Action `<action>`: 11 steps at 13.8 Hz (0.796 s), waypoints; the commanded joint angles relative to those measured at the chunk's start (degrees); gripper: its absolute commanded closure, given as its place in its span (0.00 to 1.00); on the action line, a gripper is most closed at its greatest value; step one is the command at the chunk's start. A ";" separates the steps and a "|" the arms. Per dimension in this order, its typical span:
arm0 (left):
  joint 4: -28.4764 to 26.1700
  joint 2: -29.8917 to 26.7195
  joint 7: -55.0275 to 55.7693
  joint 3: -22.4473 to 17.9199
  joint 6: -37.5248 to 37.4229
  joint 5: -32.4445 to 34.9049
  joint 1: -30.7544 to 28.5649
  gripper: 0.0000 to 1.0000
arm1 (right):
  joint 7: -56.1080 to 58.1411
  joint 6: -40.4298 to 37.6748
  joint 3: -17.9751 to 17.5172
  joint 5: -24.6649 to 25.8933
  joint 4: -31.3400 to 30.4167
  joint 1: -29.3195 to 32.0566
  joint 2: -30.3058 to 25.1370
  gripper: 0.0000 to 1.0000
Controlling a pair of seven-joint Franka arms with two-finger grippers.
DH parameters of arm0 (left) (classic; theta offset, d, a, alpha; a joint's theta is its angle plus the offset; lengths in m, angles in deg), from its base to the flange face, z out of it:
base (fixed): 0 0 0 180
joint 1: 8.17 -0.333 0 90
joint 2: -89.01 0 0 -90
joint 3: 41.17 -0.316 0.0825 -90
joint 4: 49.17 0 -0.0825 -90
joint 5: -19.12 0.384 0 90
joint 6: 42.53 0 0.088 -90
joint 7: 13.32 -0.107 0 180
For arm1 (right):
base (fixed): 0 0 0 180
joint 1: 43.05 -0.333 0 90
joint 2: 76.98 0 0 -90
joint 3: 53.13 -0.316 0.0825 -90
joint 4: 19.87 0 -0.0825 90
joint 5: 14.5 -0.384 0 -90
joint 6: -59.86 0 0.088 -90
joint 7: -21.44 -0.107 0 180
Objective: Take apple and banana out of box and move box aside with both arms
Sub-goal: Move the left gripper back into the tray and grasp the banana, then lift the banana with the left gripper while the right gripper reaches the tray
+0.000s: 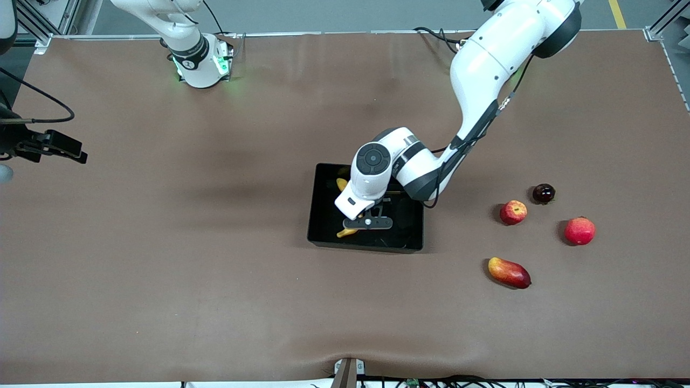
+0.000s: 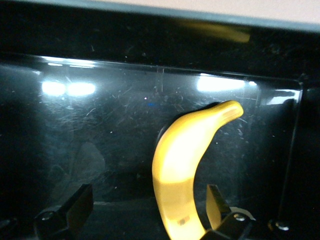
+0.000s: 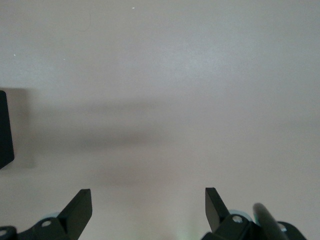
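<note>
Inside box point(image 1: 409, 237), banana point(image 2: 182, 170) between spread fingers of left claw point(image 2: 145, 210).

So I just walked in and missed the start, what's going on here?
The left gripper is down inside the black box, fingers open around the banana, not yet closed on it. The apple already lies on the table toward the left arm's end, among other fruit. The right gripper waits open over bare table at the right arm's end.

Yellow banana point(image 2: 182, 165) – glossy black box point(image 1: 409, 237) – red-yellow apple point(image 1: 513, 212).
</note>
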 commanded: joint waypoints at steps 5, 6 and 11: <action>1.64 3.25 0.74 -2.88 2.09 1.51 3.19 0.66 | 0.42 -1.39 -0.37 0.74 0.57 0.08 2.59 0.00; 1.73 3.16 0.82 -2.79 2.09 1.42 3.19 0.89 | 0.33 -1.48 -0.37 0.65 0.40 0.09 2.68 0.00; 1.73 -0.87 0.83 -2.79 -0.27 1.16 2.84 1.00 | -0.29 -2.44 -0.45 0.21 0.13 -0.70 2.59 0.00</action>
